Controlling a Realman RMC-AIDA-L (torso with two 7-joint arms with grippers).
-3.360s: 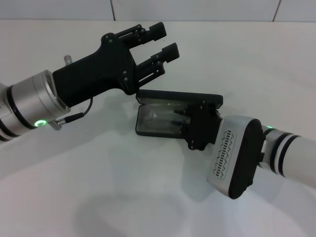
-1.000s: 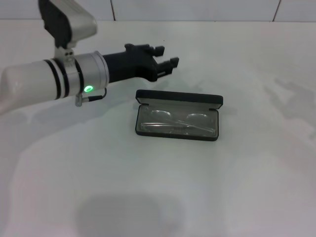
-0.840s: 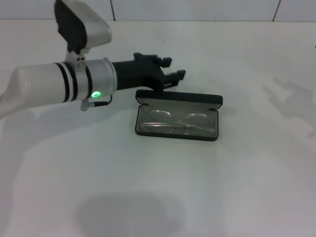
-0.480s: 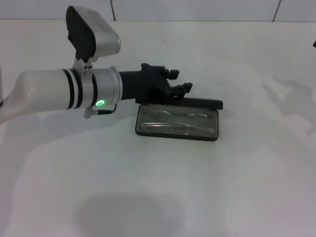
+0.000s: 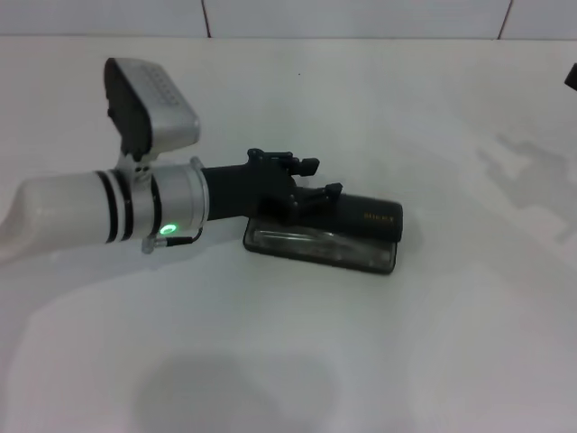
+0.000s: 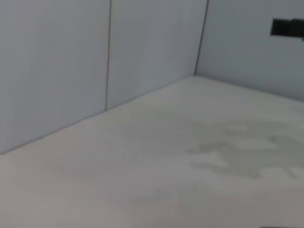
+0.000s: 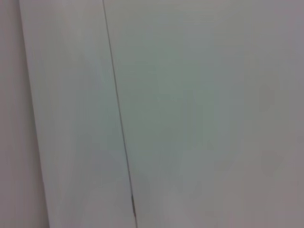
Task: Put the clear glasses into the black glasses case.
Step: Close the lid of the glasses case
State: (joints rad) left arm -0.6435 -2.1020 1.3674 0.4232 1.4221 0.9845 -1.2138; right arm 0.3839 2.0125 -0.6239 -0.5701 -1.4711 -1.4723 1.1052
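Observation:
The black glasses case [image 5: 361,219] lies mid-table in the head view, its lid tilted far down over the tray, with gold lettering facing me. Through the narrow front gap the clear glasses [image 5: 302,240] show faintly on the lining. My left gripper [image 5: 319,178] reaches in from the left and rests on the lid's left end, fingers slightly apart and holding nothing. Only a black sliver of the right gripper [image 5: 572,77] shows at the right edge; the left wrist view catches it [image 6: 287,26] far off.
The white table [image 5: 297,361] spreads around the case, with a tiled wall [image 5: 361,16] along the back. The left wrist view shows the table and wall corner [image 6: 199,47]; the right wrist view shows only wall panels [image 7: 190,95].
My left gripper has come in from the back left onto the case and pushed the lid down from upright to nearly closed. The right arm has withdrawn to the right edge.

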